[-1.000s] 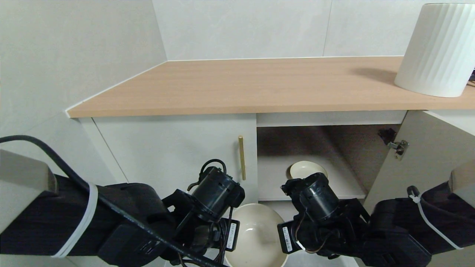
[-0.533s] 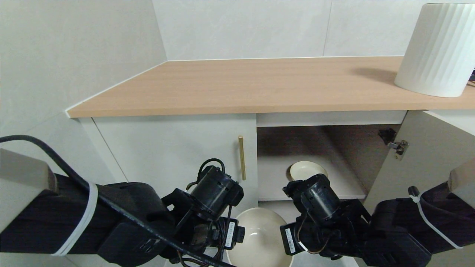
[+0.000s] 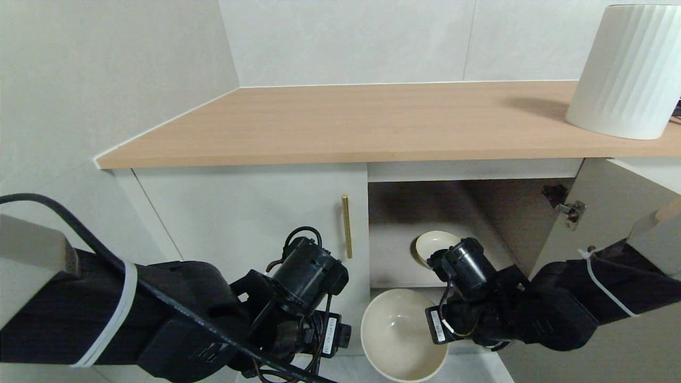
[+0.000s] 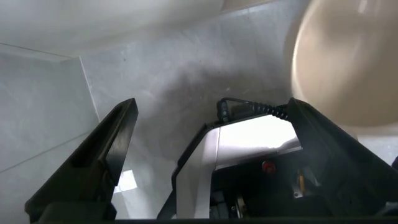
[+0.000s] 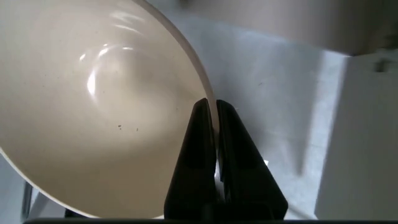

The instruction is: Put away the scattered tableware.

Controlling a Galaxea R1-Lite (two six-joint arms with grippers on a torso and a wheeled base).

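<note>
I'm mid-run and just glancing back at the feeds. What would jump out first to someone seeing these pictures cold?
The big cream bowl stands out first, pinched by its rim in the right hand and held low in front of the open cabinet. A smaller dish sits on the shelf inside. The left hand is open and empty in front of the closed left door.

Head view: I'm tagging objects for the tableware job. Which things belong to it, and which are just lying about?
Part of the job:
large cream bowl, its rim pinched by the right gripper
small dish on the cabinet shelf
left gripper, open and empty

Lying about:
white ribbed container on the wooden countertop
brass door handle
</note>
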